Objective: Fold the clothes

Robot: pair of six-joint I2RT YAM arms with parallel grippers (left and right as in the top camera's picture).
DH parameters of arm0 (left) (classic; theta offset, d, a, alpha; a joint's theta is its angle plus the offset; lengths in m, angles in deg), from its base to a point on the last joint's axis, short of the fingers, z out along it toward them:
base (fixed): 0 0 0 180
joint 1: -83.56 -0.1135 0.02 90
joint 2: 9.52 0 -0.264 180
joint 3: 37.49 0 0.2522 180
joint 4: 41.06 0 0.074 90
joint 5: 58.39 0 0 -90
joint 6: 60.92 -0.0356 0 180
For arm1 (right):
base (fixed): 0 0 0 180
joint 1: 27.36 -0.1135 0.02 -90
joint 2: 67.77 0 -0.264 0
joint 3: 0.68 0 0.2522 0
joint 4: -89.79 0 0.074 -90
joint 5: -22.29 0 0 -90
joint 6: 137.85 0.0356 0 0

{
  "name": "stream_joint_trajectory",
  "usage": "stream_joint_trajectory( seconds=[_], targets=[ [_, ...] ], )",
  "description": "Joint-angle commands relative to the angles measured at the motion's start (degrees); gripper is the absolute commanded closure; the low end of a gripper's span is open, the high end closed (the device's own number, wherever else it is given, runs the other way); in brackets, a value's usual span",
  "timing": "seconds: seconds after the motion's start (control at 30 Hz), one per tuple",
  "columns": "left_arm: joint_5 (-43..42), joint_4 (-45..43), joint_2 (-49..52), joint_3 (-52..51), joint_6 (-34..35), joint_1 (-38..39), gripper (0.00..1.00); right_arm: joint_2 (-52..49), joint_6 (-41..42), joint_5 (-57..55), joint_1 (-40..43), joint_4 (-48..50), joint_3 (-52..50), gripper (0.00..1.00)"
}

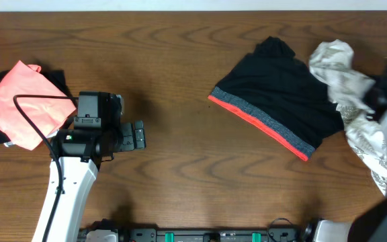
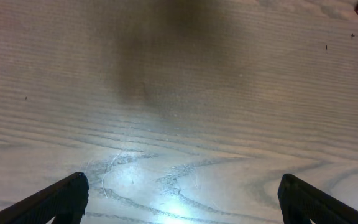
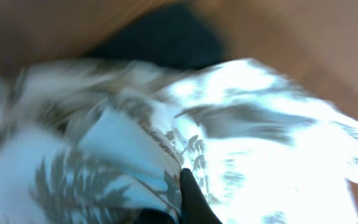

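Four garments: leaf-print cloth (image 1: 352, 86) bunched right under my right gripper (image 1: 381, 94) (closure I cannot tell through blur), touching the black leggings (image 1: 281, 97) beside it, coral-pink cloth (image 1: 22, 101) on another black garment behind my wide-open, empty left gripper (image 1: 142, 136); I'd draw the leaf-print cloth clear slowly, then spread it flat before folding.

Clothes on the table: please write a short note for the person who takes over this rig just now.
Left hand: open, empty, over the table.
Right hand: at the white leaf-print cloth. Its wrist view is blurred, so I cannot tell whether it grips.
Black leggings: centre-right, loosely spread. The leaf-print cloth overlaps their right edge.
Coral-pink cloth: far left, lying on a black garment.
Done: pink cloth looks folded.
Left: the leaf-print cloth is crumpled, not folded; nor are the leggings folded.
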Motion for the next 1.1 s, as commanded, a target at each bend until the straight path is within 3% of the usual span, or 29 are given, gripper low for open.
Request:
stream_joint_trajectory(
  seconds=[0.0,0.07,0.17,0.23,0.3,0.37,0.67,0.87,1.07],
  targets=[
    [0.04,0.09,0.11,0.94,0.28,0.17,0.03,5.64,11.72,-7.1,6.1,-2.36,1.01,0.99],
    [0.04,0.09,0.11,0.94,0.28,0.17,0.03,7.02,16.81,-6.05,10.82,-5.4,1.01,0.99],
    [0.02,0.09,0.11,0.94,0.28,0.17,0.03,6.54,17.59,-0.66,14.19,-6.88,0.94,0.96],
    [0.0,0.09,0.11,0.94,0.31,0.17,0.02,5.7,17.51,4.31,15.21,-7.23,0.94,0.89],
    [-1.09,0.07,0.11,0.94,0.31,0.17,0.02,5.11,16.59,8.55,15.32,-7.15,0.94,0.77],
    [-4.13,-0.61,0.11,0.94,0.28,0.17,0.02,5.07,13.94,13.2,15.23,-6.69,0.94,0.7],
    [-12.81,-9.14,0.52,0.94,0.31,3.1,0.02,5.86,-5.46,42.25,9.68,-1.2,0.94,0.59],
    [-12.79,-17.97,5.22,0.94,0.5,12.5,0.02,5.68,-12.83,36.48,-2.03,-2.93,0.87,0.4],
    [-11.39,-33.86,16.65,0.94,1.79,19.89,0.02,4.2,-16.48,32.68,-11.85,-6.56,0.83,0.37]
  ],
)
